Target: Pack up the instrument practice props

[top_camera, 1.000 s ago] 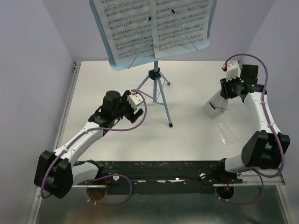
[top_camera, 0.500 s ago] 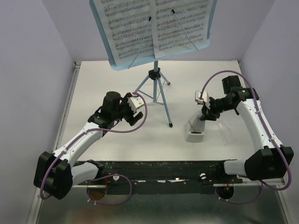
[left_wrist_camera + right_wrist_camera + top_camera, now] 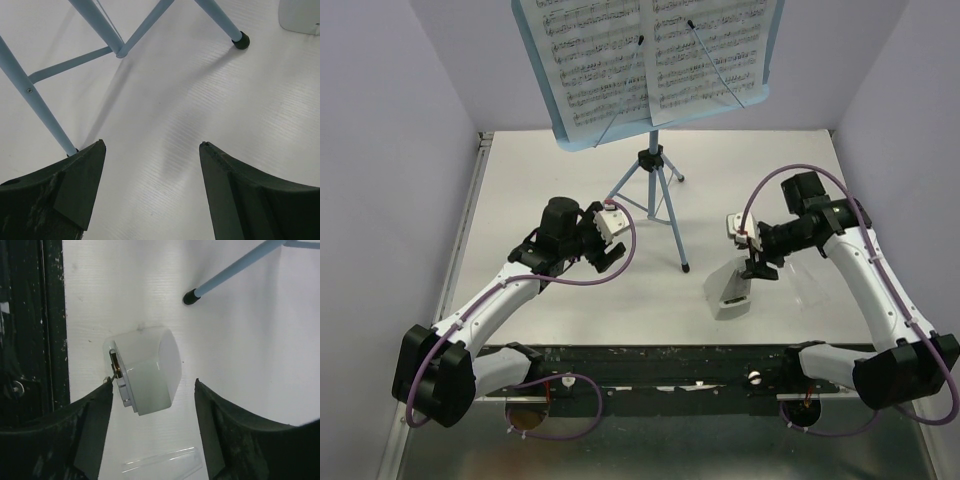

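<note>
The light-blue music stand [image 3: 656, 165] stands at the back middle of the table. Its tray [image 3: 542, 70] carries two white sheet-music pages, one left [image 3: 595, 50] and one right [image 3: 705, 45], under thin wire holders [image 3: 718, 65]. My left gripper [image 3: 611, 243] is open and empty, just left of the tripod legs [image 3: 95, 20]; in the left wrist view it [image 3: 152, 150] hangs over bare table. My right gripper [image 3: 752, 264] is open above a white plastic case [image 3: 728, 290]. In the right wrist view the case [image 3: 147, 370] lies between the fingers of that gripper [image 3: 152, 385], close to the left one.
A clear plastic piece [image 3: 160, 465] lies on the table beside the white case, faint in the top view [image 3: 812, 288]. A tripod foot [image 3: 189, 297] rests just beyond the case. Purple walls close in both sides. A black rail [image 3: 670, 355] runs along the near edge.
My right arm swung from the far right toward the middle front. The white case moved with it and now lies near the front middle. My left gripper barely moved.
</note>
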Controlling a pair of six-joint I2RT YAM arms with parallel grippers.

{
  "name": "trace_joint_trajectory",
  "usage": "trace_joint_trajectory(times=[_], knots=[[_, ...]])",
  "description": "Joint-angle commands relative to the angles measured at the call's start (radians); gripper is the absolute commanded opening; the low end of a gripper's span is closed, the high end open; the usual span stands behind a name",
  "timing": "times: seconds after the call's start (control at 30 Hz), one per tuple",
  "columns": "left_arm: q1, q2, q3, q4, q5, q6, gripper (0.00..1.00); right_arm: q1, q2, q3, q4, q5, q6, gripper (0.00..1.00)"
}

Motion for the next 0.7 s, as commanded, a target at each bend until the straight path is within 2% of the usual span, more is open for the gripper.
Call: trace_joint_trajectory(times=[0.0,0.1,0.17,0.23,0.53,0.63,0.67], knots=[[-0.004,-0.009,0.02,-0.001,0.016,0.001,0.86,0.005,-0.022,0.106,0.005,-0.052,0.317,0.78],[-0.004,-0.005,0.02,0.001,0.005,-0.002,0.86,0.005,-0.044,0.139,0.069,-0.066,0.634,0.87],[-0.004,0.0,0.02,-0.001,0.002,-0.003,0.86,0.006,-0.052,0.13,0.095,-0.058,0.789,0.89],[-0.004,0.006,0.024,-0.001,-0.007,-0.012,0.86,0.005,-0.058,0.106,0.097,-0.038,0.879,0.88],[-0.004,0.035,0.038,-0.035,-0.062,-0.051,0.86,0.025,-0.076,0.005,0.117,0.291,1.229,0.89],[-0.004,0.046,0.041,-0.038,-0.058,-0.069,0.86,0.026,-0.081,-0.029,0.118,0.312,1.298,1.0],[-0.003,0.051,0.044,-0.036,-0.056,-0.074,0.86,0.028,-0.079,-0.037,0.124,0.306,1.307,1.0]])
